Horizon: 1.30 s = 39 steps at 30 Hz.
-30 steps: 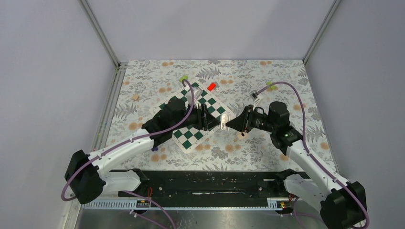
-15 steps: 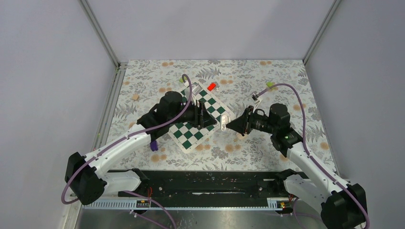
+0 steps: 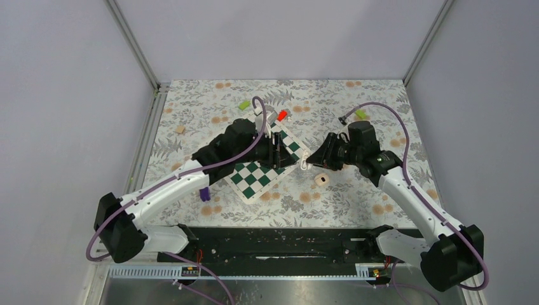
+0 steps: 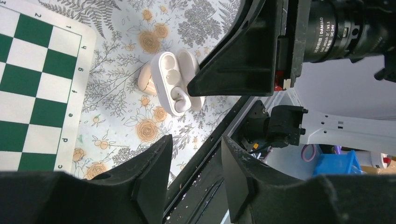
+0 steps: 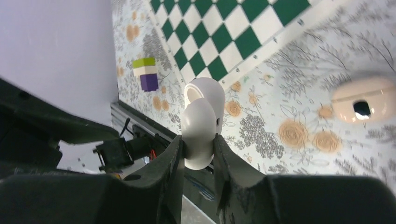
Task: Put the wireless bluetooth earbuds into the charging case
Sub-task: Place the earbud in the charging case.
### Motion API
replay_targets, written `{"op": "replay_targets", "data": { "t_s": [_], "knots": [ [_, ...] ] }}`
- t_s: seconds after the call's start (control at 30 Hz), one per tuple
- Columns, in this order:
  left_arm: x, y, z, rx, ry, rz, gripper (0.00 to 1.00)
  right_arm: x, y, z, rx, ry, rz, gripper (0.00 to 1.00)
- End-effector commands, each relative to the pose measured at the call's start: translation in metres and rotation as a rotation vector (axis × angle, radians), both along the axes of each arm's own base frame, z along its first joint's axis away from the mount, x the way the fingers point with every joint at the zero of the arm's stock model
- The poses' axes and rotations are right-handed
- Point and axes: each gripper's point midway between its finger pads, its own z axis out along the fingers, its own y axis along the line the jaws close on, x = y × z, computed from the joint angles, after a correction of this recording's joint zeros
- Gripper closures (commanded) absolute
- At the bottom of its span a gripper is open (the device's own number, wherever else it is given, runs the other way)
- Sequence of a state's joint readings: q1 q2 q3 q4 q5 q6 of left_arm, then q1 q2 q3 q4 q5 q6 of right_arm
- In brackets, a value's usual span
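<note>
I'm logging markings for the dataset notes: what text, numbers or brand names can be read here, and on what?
"DAMIAO" on the black cylinder of the right arm; the figures beside it are too small to read.
"2", "d", "c" on the chessboard border; its other letters are blurred.
No print shows on the white piece in the right gripper or on the beige case.

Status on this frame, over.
Left gripper open, empty. Right gripper shut on open white case. Earbuds look seated inside. Beige piece lies apart on table; nothing in the way.
</note>
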State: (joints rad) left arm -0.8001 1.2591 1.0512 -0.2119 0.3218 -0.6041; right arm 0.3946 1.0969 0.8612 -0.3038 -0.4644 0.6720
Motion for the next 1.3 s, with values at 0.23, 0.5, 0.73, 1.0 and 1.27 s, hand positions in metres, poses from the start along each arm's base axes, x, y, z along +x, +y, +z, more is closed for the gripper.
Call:
{"op": "replay_targets", "data": {
  "t_s": [0.23, 0.5, 0.73, 1.0, 1.27],
  "knots": [
    [0.017, -0.026, 0.003, 0.031, 0.035, 0.039, 0.57, 0.008, -0.034, -0.007, -0.116, 0.188, -0.335, 1.00],
    [0.020, -0.049, -0.007, 0.068, 0.013, 0.036, 0.60, 0.010, -0.022, 0.003, -0.071, 0.199, -0.301, 1.00],
    [0.029, -0.058, -0.009, 0.061, -0.023, 0.070, 0.67, 0.009, -0.011, 0.008, -0.020, 0.208, -0.252, 1.00],
    [0.036, -0.062, -0.009, 0.058, -0.048, 0.084, 0.71, 0.008, -0.007, 0.013, 0.004, 0.199, -0.233, 1.00],
    [0.036, -0.066, -0.011, 0.064, -0.052, 0.061, 0.75, 0.008, -0.003, 0.017, 0.023, 0.201, -0.218, 1.00]
  ]
}}
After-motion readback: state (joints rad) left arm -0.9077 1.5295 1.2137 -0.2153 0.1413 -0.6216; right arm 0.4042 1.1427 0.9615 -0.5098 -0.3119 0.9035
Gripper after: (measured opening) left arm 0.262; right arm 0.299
